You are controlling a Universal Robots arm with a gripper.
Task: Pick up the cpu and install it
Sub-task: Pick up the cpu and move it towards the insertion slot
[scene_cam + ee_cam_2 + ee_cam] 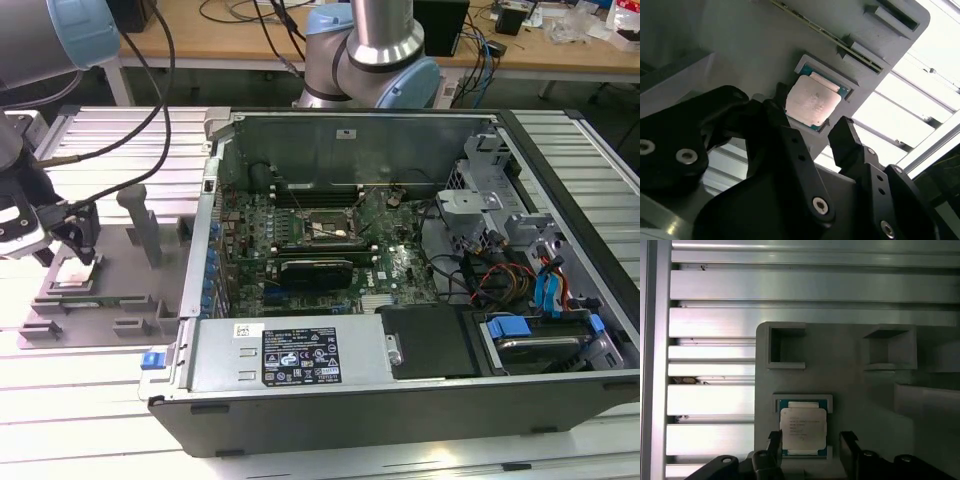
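Top of cpu (803, 429) is seen silvery-white, w/ teal-green border. Fixture tray (840, 375) is seen plain grey. Gripper (810, 444) is shown black. Table (710, 400) is seen silver, striped by dark grooves. Motherboard (400, 262) is seen green; arm (85, 25) caps lt blue, case (350, 145) grey
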